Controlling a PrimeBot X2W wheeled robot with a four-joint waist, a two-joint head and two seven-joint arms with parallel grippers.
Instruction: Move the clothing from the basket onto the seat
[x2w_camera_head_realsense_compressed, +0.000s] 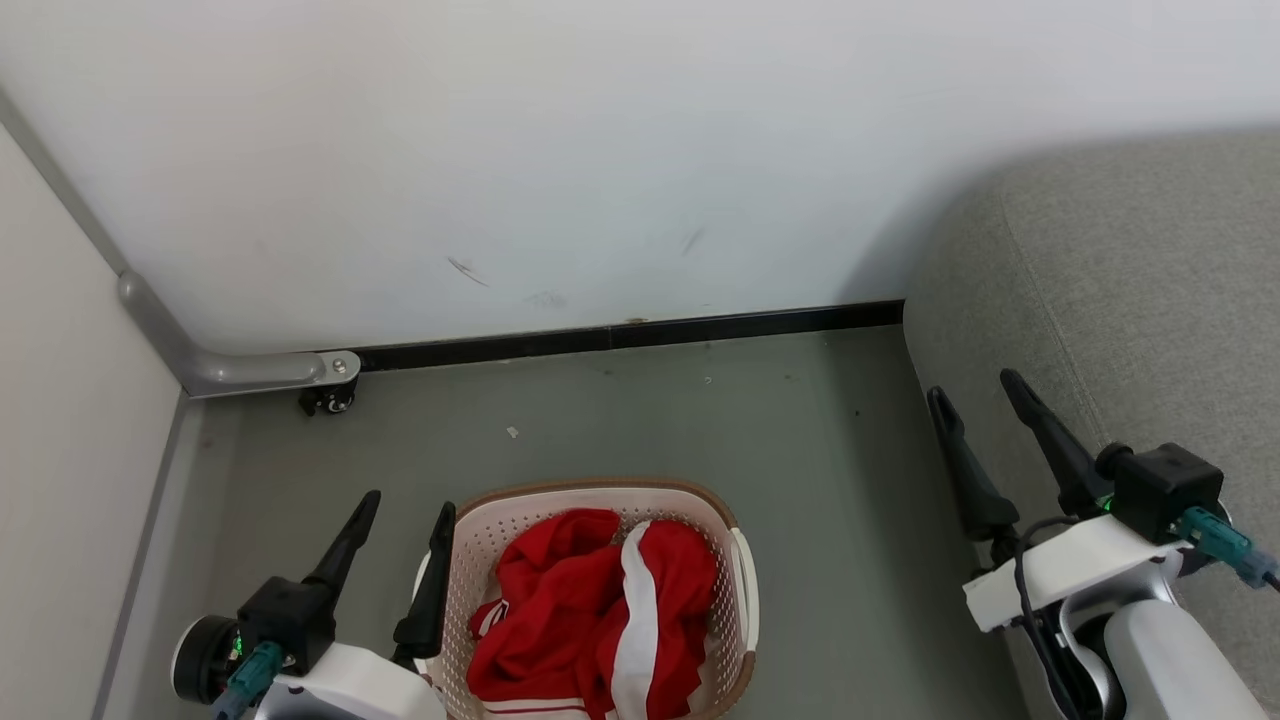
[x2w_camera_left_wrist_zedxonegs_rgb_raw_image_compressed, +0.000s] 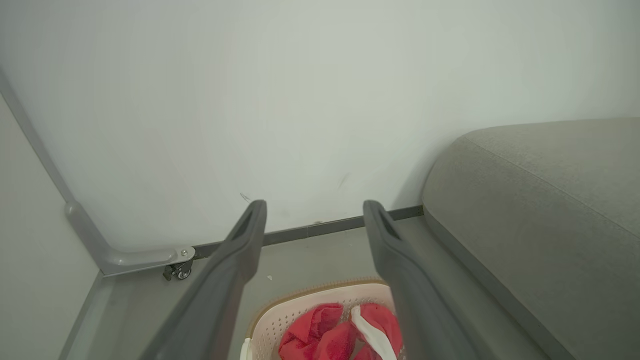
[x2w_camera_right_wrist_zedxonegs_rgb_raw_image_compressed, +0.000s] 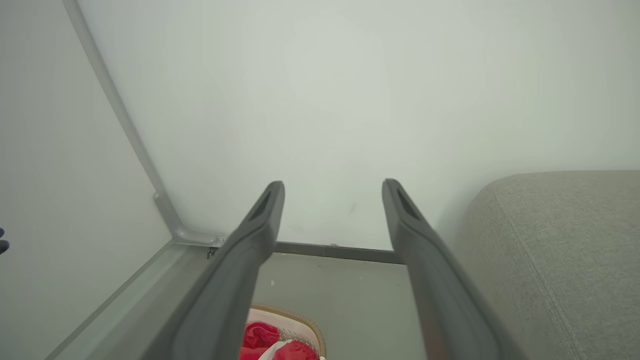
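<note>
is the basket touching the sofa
Apart. The head view shows a wide strip of bare floor between the basket and the sofa.

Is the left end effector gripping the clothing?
No, the left end effector stands open, apart from the red clothing, which lies in the basket.

The clothing (x2w_camera_head_realsense_compressed: 590, 610) is bright red with broad white stripes. The basket (x2w_camera_head_realsense_compressed: 480, 550) is cream-white, patterned with rows of small holes, and has a brown rim. The seat (x2w_camera_head_realsense_compressed: 1130, 300) is light grey woven fabric. The floor (x2w_camera_head_realsense_compressed: 820, 480) is dull grey-green and the wall (x2w_camera_head_realsense_compressed: 600, 150) white, with a black skirting strip (x2w_camera_head_realsense_compressed: 640, 335). The left claw (x2w_camera_head_realsense_compressed: 410, 502) and right claw (x2w_camera_head_realsense_compressed: 972, 384) have black fingers.
</note>
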